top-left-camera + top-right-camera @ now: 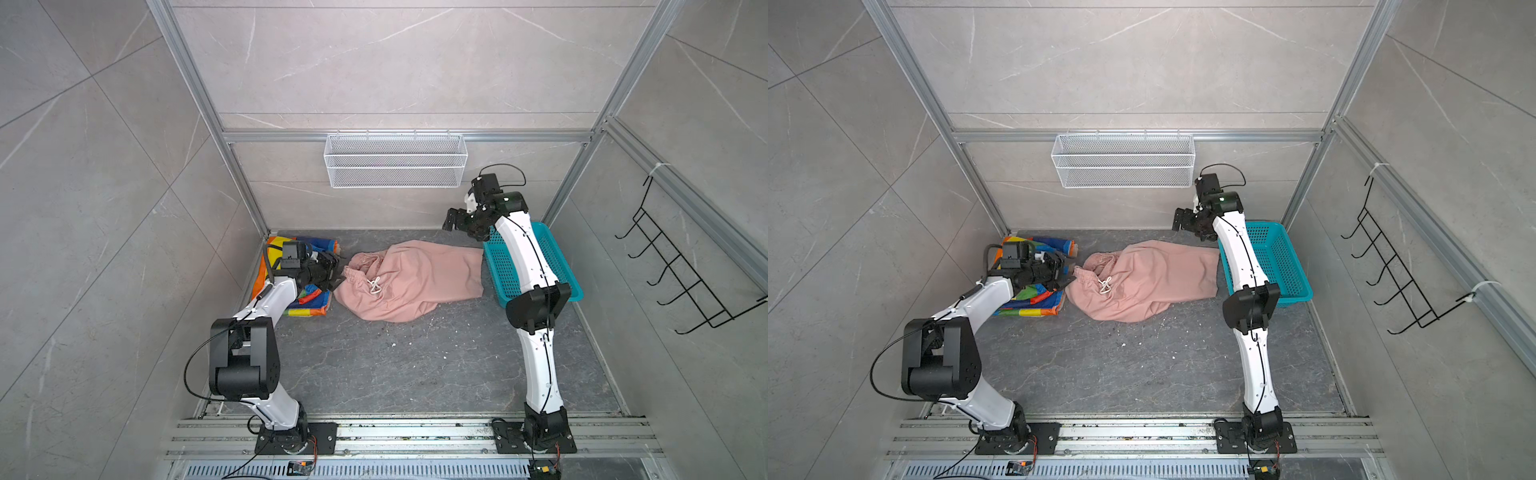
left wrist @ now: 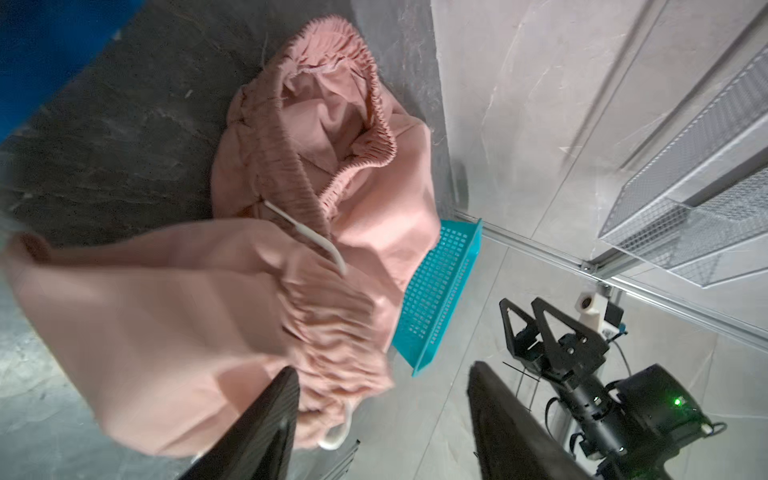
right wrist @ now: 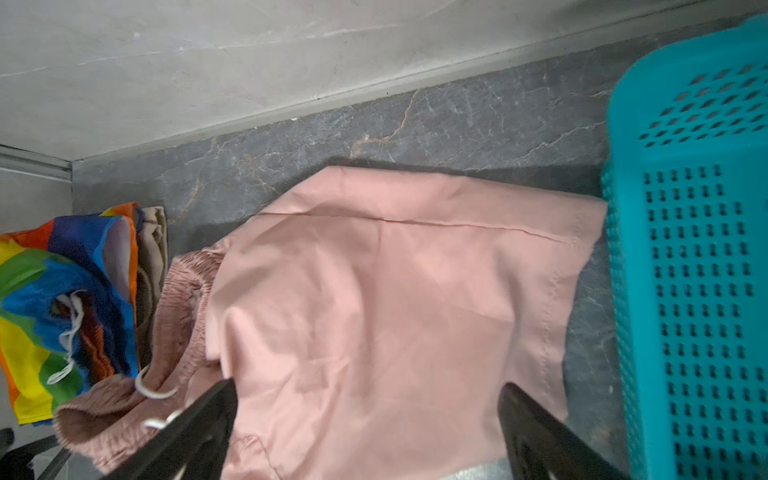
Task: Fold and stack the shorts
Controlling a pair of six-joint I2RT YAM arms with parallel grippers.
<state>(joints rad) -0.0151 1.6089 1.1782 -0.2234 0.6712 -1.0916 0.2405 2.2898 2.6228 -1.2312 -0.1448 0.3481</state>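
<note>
The dusty pink shorts (image 1: 415, 278) (image 1: 1146, 278) lie loosely bunched mid-floor, with the elastic waist and white drawstring to the left and the leg hem against the teal basket. My left gripper (image 1: 336, 272) (image 2: 382, 368) is open and low at the waistband, which brushes one finger (image 2: 266, 424). My right gripper (image 1: 455, 224) (image 3: 368, 384) hangs open above the leg end of the pink shorts (image 3: 395, 291), holding nothing. The rainbow-striped shorts (image 1: 309, 303) (image 3: 62, 291) lie folded at the left under my left arm. A beige edge (image 3: 153, 245) of more shorts shows beneath them.
The teal perforated basket (image 1: 557, 266) (image 1: 1279, 257) stands at the right wall, partly behind my right arm. A white wire basket (image 1: 395, 160) hangs on the back wall. A black hook rack (image 1: 681, 266) is on the right wall. Dark floor (image 1: 415, 365) spreads in front of the shorts.
</note>
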